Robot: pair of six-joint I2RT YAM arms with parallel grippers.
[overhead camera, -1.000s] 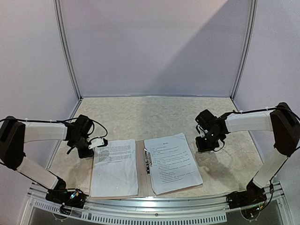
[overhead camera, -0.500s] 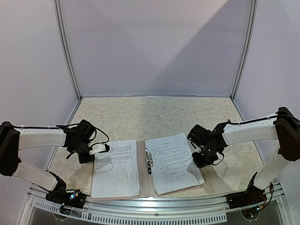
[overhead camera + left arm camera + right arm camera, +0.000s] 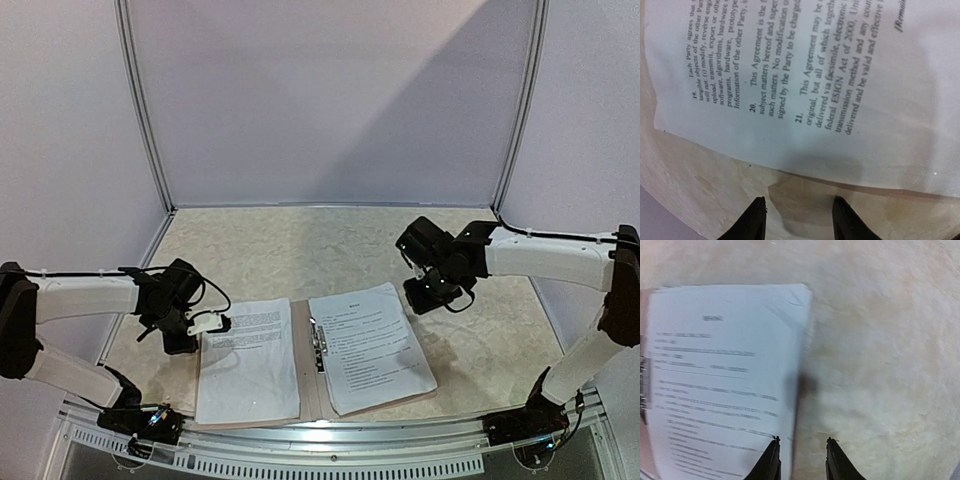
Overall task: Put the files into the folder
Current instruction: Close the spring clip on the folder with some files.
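The tan folder (image 3: 304, 375) lies open near the table's front edge, its metal clip (image 3: 317, 345) on the spine. One printed white sheet (image 3: 248, 360) lies on its left leaf and another (image 3: 368, 345) on its right leaf. My left gripper (image 3: 212, 322) is open and empty, low at the left sheet's far left edge. In the left wrist view the sheet (image 3: 840, 75) lies just beyond the open gripper (image 3: 799, 220), with a tan folder corner (image 3: 810, 197) showing under it. My right gripper (image 3: 428, 296) hovers open and empty by the right sheet's far right corner. In its wrist view the gripper (image 3: 802, 460) straddles the edge of the sheet (image 3: 725, 370).
The beige mottled table (image 3: 330, 245) stretches behind the folder to the purple back wall. A metal rail (image 3: 330, 435) runs along the front edge. Side walls stand close to both arms.
My right gripper dipped toward the right sheet's right edge, then pulled back up to its far right corner. My left gripper has shifted slightly along the left sheet's edge.
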